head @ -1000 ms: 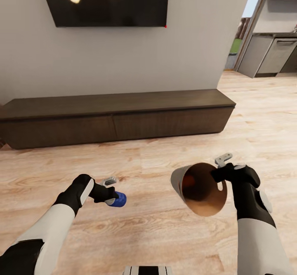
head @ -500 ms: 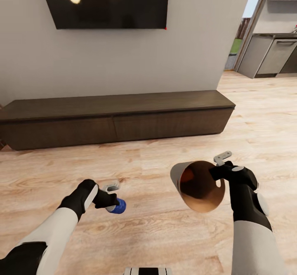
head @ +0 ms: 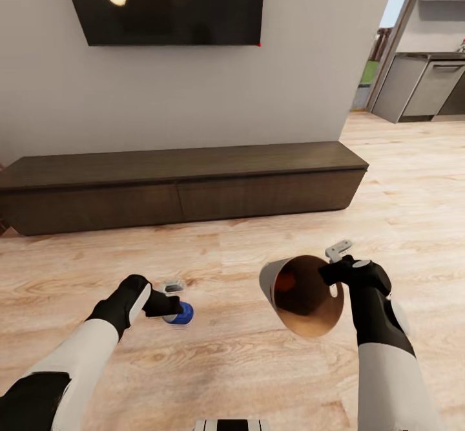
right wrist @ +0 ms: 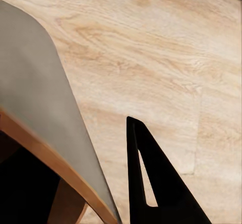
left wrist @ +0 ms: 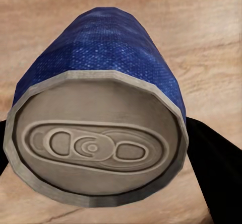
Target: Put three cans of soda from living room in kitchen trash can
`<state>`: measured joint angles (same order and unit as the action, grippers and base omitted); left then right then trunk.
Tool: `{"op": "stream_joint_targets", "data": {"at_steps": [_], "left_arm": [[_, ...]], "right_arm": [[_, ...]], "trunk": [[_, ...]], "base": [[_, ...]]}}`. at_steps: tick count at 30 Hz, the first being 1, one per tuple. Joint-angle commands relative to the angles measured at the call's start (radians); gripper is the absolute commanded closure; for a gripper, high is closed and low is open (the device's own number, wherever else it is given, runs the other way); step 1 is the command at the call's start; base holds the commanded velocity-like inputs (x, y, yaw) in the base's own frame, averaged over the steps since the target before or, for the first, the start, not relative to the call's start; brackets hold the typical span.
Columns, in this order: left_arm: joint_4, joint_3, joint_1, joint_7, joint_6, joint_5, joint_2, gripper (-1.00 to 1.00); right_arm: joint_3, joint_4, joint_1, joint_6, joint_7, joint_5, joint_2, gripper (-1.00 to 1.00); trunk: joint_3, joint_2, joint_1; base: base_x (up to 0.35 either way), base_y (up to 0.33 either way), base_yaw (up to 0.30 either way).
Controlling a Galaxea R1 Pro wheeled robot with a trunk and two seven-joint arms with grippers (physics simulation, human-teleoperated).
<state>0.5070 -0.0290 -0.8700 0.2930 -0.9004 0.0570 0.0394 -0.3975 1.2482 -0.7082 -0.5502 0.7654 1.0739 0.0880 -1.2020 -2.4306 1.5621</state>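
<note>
My left gripper (head: 173, 309) is shut on the dark blue can of soda (head: 179, 315), held low over the wood floor. In the left wrist view the can (left wrist: 116, 48) shows its silvery top, with black fingers (left wrist: 214, 168) on either side. My right gripper (head: 330, 274) is shut on the rim of the tash can (head: 274, 282), which is tilted with its orange-brown inside facing me. A darker orange patch shows inside it; I cannot tell what it is. In the right wrist view the bin's grey wall (right wrist: 35, 83) sits beside one black finger (right wrist: 151, 183).
A long dark bench (head: 181, 185) runs along the white wall under the black TV (head: 168, 4). Past the wall's end on the right, grey kitchen cabinets (head: 426, 85) stand. Open wood floor (head: 413, 179) leads that way.
My right arm has carried the tilted bin a little to the left, toward the left hand. The blue can has kept nearly the same tilt and drawn slightly left.
</note>
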Motion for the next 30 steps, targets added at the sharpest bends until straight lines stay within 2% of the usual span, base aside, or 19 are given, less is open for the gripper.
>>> {"op": "stream_joint_targets", "data": {"at_steps": [1,4,5,9,11,14,18,23,30], "left_arm": [[0.006,-0.006,-0.006,0.006,-0.006,0.001,0.006,1.00],[0.023,-0.023,-0.023,0.021,-0.022,0.000,0.023,1.00],[0.277,-0.100,-0.102,0.771,-0.147,0.000,0.144,1.00],[0.370,-0.105,-0.126,0.925,-0.147,-0.001,0.174,1.00],[0.402,-0.105,-0.149,1.000,-0.147,-0.002,0.183,1.00],[0.432,-0.107,-0.167,1.061,-0.147,-0.001,0.181,1.00],[0.493,-0.107,-0.174,1.156,-0.147,0.000,0.180,1.00],[0.576,-0.107,-0.176,1.202,-0.147,0.002,0.187,1.00],[0.605,-0.107,-0.176,1.232,-0.147,0.003,0.180,1.00]], "right_arm": [[0.006,0.006,-0.006,-0.006,0.006,0.006,0.006,1.00],[0.023,0.022,-0.022,-0.010,0.015,0.017,0.022,1.00],[0.167,0.074,-0.093,-0.448,0.353,0.018,0.027,1.00],[0.195,-0.036,-0.171,-0.494,0.363,0.029,0.028,1.00],[0.210,-0.102,-0.211,-0.497,0.364,0.067,0.030,1.00],[0.216,-0.189,-0.252,-0.497,0.364,0.111,0.033,1.00],[0.219,-0.267,-0.288,-0.497,0.362,0.129,0.034,1.00],[0.220,-0.296,-0.304,-0.497,0.358,0.134,0.035,1.00],[0.222,-0.302,-0.308,-0.497,0.356,0.136,0.039,1.00]], "trunk": [[0.000,0.000,0.000],[0.000,0.000,0.000],[0.000,0.000,0.000],[0.000,0.000,0.000],[0.000,0.000,0.000],[0.000,0.000,0.000],[0.000,0.000,0.000],[0.000,0.000,0.000],[0.000,0.000,0.000]], "base": [[0.000,0.000,0.000],[0.000,0.000,0.000],[0.000,0.000,0.000],[0.000,0.000,0.000],[0.000,0.000,0.000],[0.000,0.000,0.000],[0.000,0.000,0.000],[0.000,0.000,0.000],[0.000,0.000,0.000]]}}
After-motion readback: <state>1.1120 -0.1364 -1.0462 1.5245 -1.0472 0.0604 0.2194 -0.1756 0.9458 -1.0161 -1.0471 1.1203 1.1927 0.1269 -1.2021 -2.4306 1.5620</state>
